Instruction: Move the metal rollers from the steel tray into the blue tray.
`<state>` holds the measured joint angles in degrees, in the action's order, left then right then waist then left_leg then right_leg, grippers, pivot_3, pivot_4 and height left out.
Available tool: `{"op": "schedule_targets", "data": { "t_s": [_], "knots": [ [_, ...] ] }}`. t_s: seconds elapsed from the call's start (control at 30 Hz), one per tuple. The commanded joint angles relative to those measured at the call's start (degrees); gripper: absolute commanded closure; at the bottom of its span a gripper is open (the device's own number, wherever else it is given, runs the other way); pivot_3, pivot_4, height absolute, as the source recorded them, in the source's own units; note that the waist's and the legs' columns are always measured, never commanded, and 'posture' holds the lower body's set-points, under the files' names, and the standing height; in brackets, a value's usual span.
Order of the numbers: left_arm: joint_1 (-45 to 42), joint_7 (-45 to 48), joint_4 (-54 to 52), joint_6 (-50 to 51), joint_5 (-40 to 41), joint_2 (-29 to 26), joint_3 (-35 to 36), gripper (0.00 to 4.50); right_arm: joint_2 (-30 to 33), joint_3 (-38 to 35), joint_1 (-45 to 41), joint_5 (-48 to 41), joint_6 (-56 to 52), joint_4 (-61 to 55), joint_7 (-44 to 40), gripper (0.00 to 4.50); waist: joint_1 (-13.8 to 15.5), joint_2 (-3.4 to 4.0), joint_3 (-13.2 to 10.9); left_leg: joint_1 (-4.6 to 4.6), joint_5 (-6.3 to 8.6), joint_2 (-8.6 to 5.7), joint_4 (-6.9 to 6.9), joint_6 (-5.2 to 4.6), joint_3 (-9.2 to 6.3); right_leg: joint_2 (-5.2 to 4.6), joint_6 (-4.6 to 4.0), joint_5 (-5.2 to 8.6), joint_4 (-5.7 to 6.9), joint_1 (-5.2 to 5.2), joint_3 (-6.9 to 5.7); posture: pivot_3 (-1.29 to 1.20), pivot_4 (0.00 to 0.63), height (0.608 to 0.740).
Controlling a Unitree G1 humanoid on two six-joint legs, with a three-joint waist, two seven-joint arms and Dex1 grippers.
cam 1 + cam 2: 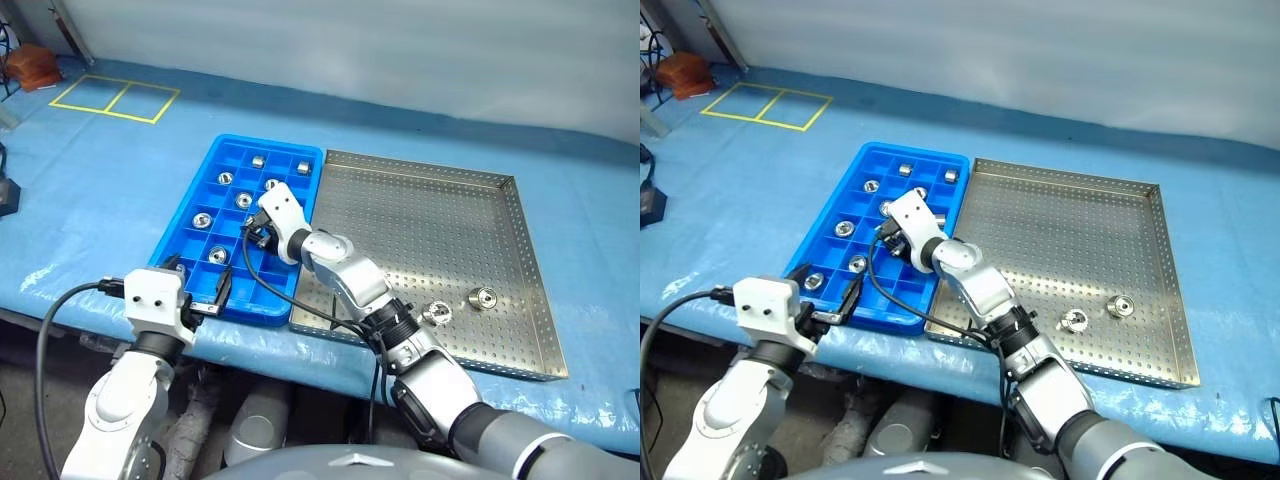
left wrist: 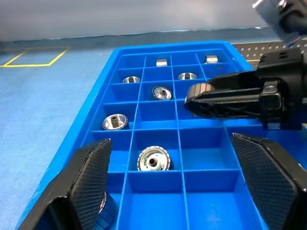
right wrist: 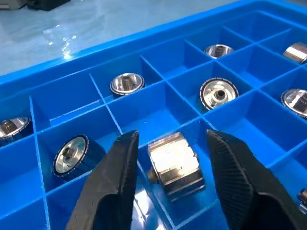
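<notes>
The blue tray (image 1: pixel 268 143) lies left of the steel tray (image 1: pixel 420 230) on the blue table. Several metal rollers (image 2: pixel 153 159) sit in its compartments. Two more rollers (image 1: pixel 436 313) (image 1: pixel 485 297) rest near the steel tray's front right. My right gripper (image 3: pixel 172 136) hangs low over the middle of the blue tray (image 3: pixel 158 115). Its fingers (image 3: pixel 117 182) stand apart on either side of a roller (image 3: pixel 172 163) lying in a compartment, with small gaps on both sides. My left gripper (image 1: pixel 198 276) is wide open and empty at the blue tray's front edge.
Yellow tape squares (image 1: pixel 115 97) mark the table cover at the far left. A brown object (image 1: pixel 35 65) sits at the far left corner, and a dark object (image 1: pixel 6 196) at the left edge. The table's front edge runs just below both trays.
</notes>
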<state>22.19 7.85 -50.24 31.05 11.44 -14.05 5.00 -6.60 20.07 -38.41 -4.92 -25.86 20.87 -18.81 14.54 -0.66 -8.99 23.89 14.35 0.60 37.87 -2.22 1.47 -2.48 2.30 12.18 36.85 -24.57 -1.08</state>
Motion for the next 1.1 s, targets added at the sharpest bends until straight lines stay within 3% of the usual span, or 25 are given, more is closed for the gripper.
{"op": "schedule_targets", "data": {
  "t_s": [0.03,0.17,0.37,0.53,0.77,1.1],
  "knots": [
    [-1.12,0.92,-2.0,0.32,0.62,-0.58,-0.74,0.13,-0.79,-1.93,-1.3,0.36,1.9,-0.64,0.34,1.19,0.06,0.01,0.0,0.0,-0.01,0.0,0.0,0.03,-0.03,0.02,0.0,0.02,0.0,0.0,-0.03,0.43,0.15,0.74],
    [-3.66,2.57,-1.49,1.56,1.29,-1.73,-1.99,0.13,0.01,-4.88,-0.13,-0.75,-0.83,-7.93,1.34,0.03,-0.37,0.02,0.0,0.01,-0.06,0.04,0.0,0.13,-0.15,0.06,-0.03,0.05,0.02,0.02,-0.16,0.37,0.15,0.74],
    [-11.87,7.76,2.62,3.87,3.86,-4.08,-6.69,0.13,7.62,-11.42,6.4,-1.16,-13.73,-30.03,4.12,0.03,-1.52,0.06,0.01,0.06,-0.09,0.05,0.1,0.15,-0.43,-0.04,-0.19,0.12,-0.03,0.13,-0.45,0.21,0.15,0.74],
    [-16.85,12.47,7.02,3.53,4.87,-5.6,-11.67,0.13,12.61,-15.83,14.17,-0.1,-24.84,-43.17,8.28,0.03,-6.72,0.07,0.03,0.06,-0.07,-0.03,0.14,0.08,-0.39,-0.1,-0.56,0.03,-0.03,0.24,-0.39,0.09,0.15,0.74],
    [-21.04,17.9,11.76,2.67,5.09,-7.48,-17.37,0.13,11.71,-18.05,25.09,-0.47,-33.94,-54.29,12.33,0.03,-14.14,0.14,0.05,-0.13,-0.1,0.21,-0.05,0.12,-0.3,0.06,-0.54,0.02,0.13,0.21,-0.29,0.0,0.15,0.74],
    [-22.03,22.07,12.96,2.04,3.06,-12.15,-22.12,0.13,8.17,-17.65,33.76,-1.61,-39.05,-59.71,14.43,0.03,-15.76,0.14,0.05,-0.25,-0.12,0.38,0.09,0.15,-0.07,0.25,-0.39,0.15,0.18,0.2,0.15,-0.02,0.15,0.74]
  ]
}}
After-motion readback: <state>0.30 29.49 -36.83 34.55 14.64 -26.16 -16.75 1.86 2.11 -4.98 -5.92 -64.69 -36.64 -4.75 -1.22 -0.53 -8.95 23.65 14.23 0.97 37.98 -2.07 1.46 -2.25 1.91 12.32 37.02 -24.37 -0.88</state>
